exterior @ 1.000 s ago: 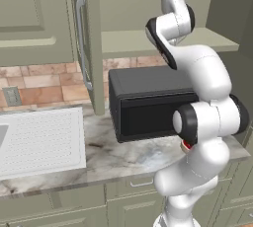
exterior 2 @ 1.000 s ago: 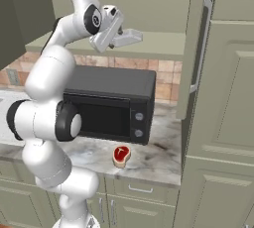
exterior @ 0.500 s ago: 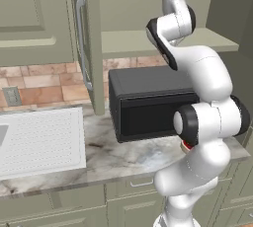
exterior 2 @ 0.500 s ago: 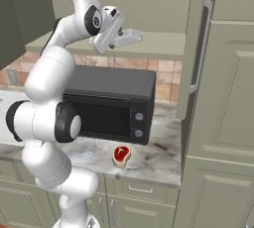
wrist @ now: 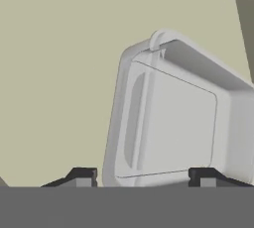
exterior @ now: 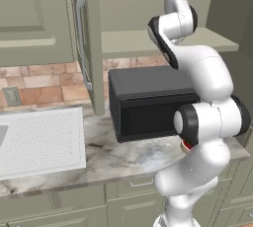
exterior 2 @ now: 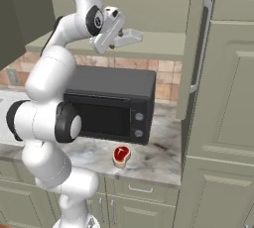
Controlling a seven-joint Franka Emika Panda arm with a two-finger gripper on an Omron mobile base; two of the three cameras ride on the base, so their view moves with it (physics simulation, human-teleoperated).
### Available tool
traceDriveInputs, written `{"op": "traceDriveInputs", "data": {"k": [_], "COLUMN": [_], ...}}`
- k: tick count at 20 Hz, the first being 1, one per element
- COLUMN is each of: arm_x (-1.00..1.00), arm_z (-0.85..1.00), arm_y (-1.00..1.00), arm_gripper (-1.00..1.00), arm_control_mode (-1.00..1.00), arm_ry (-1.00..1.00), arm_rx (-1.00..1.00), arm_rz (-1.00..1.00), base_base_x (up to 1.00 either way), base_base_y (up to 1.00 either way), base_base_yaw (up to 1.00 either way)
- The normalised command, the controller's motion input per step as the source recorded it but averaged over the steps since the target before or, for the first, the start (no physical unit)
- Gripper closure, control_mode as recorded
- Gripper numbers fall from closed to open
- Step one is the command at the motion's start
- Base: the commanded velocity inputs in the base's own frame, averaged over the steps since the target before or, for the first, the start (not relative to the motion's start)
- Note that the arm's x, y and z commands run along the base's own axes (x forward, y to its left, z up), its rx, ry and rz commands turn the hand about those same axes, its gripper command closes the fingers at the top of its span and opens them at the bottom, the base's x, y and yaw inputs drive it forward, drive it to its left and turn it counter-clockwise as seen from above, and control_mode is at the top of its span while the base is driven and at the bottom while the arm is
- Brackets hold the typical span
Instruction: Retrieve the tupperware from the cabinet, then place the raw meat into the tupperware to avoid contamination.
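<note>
The microwave [exterior 2: 109, 105] serves as the landmark; positions below refer to it.

Nearest the base, the marble table [exterior 2: 158, 157] carries the microwave. The raw meat [exterior 2: 120, 155] lies flat on the table just in front of the microwave's lower right corner, close to its control panel but apart from it. In the left base view, a white ridged drainboard [exterior: 39, 139] lies on the table well to the left of the microwave, apart from it.

Behind the microwave, a tiled backsplash [exterior: 47, 80] runs along the wall.

Above the microwave, the cabinet [exterior 2: 163, 43] stands open. One door [exterior: 89, 38] hangs edge-on to the left of the microwave in the left base view, with its vertical silver bar handle [exterior: 81, 41] on its outer, left side. The inner shelf [exterior: 133, 41] lies directly above the microwave's top.

The arm rises past the front of the microwave and bends over its top. The claw [exterior 2: 133, 37] is held level with the inner shelf, above the microwave's top surface, pointing into the cabinet.

In the hand view, the tupperware [wrist: 173, 113] sits on the shelf surface directly ahead of the claw. Its near rim lies between the two fingertips [wrist: 82, 175]. The fingers stand apart, one on each side of the near rim; whether they touch the rim cannot be determined.
</note>
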Motion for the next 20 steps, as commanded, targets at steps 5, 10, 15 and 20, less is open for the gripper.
{"op": "traceDriveInputs", "data": {"k": [5,10,15,20], "arm_x": [-0.02,0.0,0.0,-0.06], "arm_z": [-0.26,-0.29,-0.31,-0.19], "arm_y": [0.0,0.0,0.0,0.0], "arm_gripper": [-1.0,1.0,1.0,1.0], "arm_control_mode": [-1.0,-1.0,-1.0,-1.0], "arm_ry": [0.09,0.13,0.14,0.05], "arm_rx": [0.07,0.08,0.07,0.04], "arm_rz": [0.0,0.0,0.0,0.0], "base_base_x": [0.0,0.0,0.0,0.0], "base_base_y": [0.0,0.0,0.0,0.0], "base_base_yaw": [0.0,0.0,0.0,0.0]}}
